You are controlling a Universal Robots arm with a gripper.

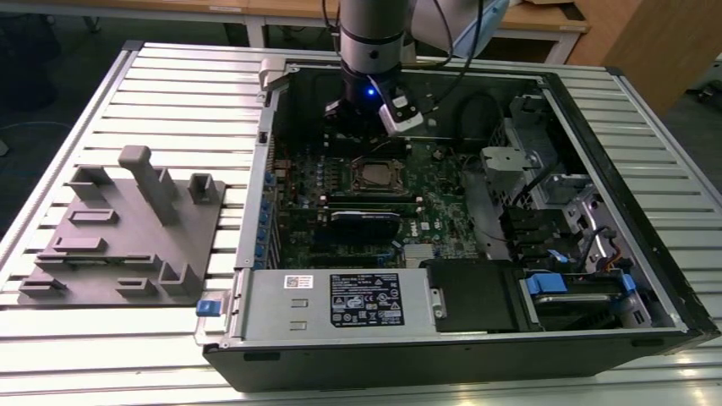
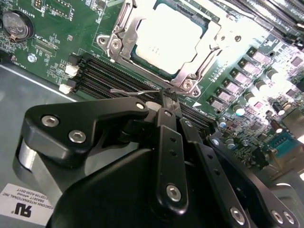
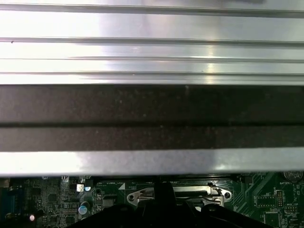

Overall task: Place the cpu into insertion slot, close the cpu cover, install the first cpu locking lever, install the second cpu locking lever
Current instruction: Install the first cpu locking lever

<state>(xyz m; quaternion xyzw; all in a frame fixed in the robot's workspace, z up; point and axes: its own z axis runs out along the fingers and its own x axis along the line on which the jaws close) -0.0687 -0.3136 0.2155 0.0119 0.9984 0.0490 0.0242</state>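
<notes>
**Cpu [image 2: 166,35] seated in insertion slot [image 2: 113,45]**

Location: green motherboard [image 2: 57,42] inside open computer case [image 1: 451,355], upper centre of the exterior view, on slatted tabletop [image 1: 169,85].
Condition: cpu cover [image 2: 210,47] down, framing the chip.
Arm: tool [image 2: 165,100] closed, tips at thin wire lever [image 2: 133,91] just beside the socket; grip on it cannot be told.

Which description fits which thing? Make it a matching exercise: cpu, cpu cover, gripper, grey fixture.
1 cpu
2 cpu cover
3 gripper
4 grey fixture

A outside the computer case, on the exterior view's left
B lying flat around the cpu
C showing through the cover's window
D next to a thin wire lever

Pairs: 1-C, 2-B, 3-D, 4-A
</notes>
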